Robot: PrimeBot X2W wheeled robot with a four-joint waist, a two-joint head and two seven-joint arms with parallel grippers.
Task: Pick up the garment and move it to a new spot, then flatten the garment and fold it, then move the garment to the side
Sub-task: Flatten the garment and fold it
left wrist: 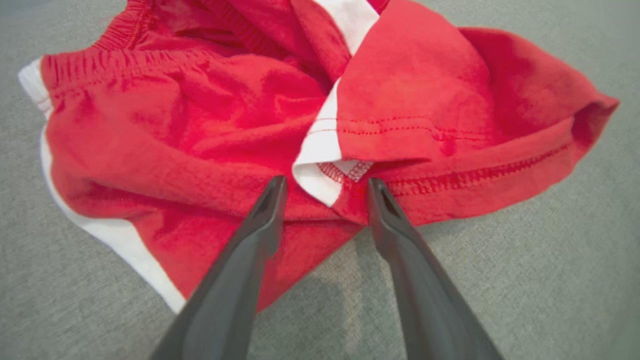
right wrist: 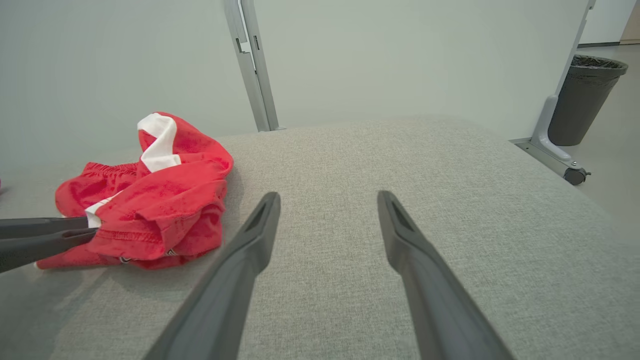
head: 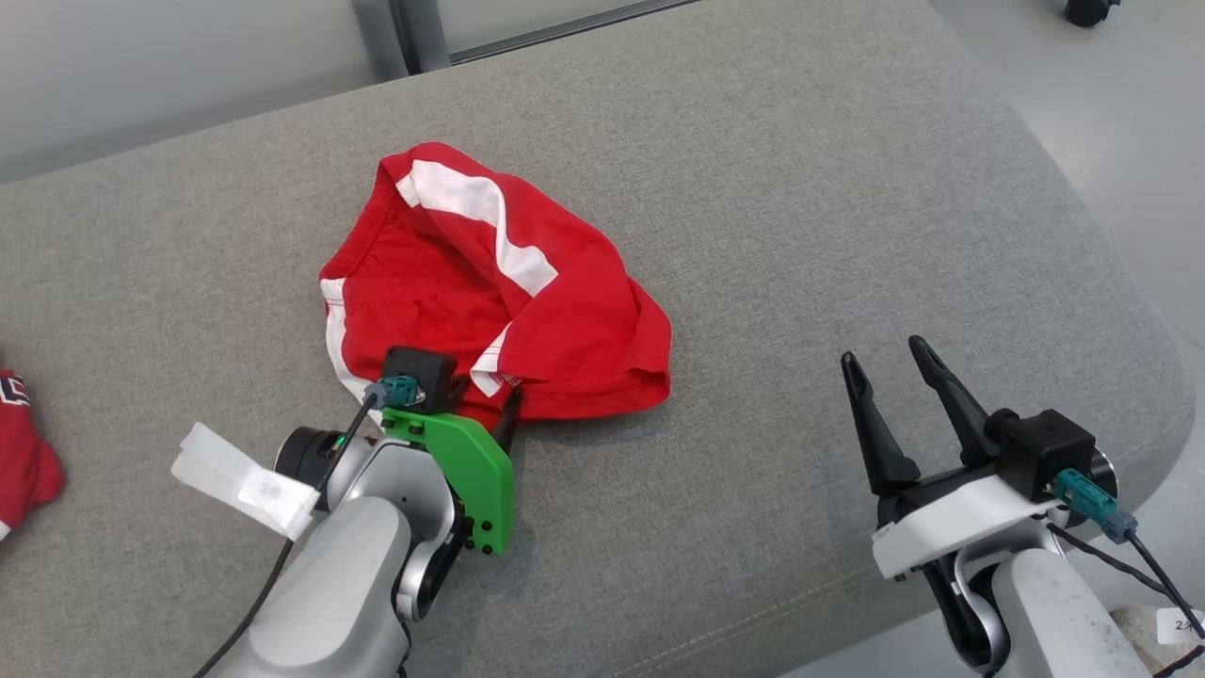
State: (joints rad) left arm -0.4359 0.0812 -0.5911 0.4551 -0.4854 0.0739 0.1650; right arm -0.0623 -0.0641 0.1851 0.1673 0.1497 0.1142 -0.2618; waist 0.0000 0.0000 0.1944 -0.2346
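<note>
The garment (head: 490,282) is a pair of red shorts with white side stripes, lying crumpled on the grey cushion (head: 800,188). My left gripper (head: 475,403) is at its near edge. In the left wrist view the left gripper (left wrist: 327,182) stands open, its two dark fingers straddling a white-hemmed corner of the garment (left wrist: 200,125) and touching the cloth. My right gripper (head: 885,350) is open over bare cushion, well to the right of the garment. From the right wrist, the right gripper (right wrist: 328,194) has nothing between its fingers, with the garment (right wrist: 165,200) off to its left.
Another red cloth (head: 24,443) lies at the cushion's far left edge. The cushion rounds off at the right, with floor beyond. A dark bin (right wrist: 590,100) and a wheeled partition foot (right wrist: 575,175) stand past that side. A pale wall runs behind.
</note>
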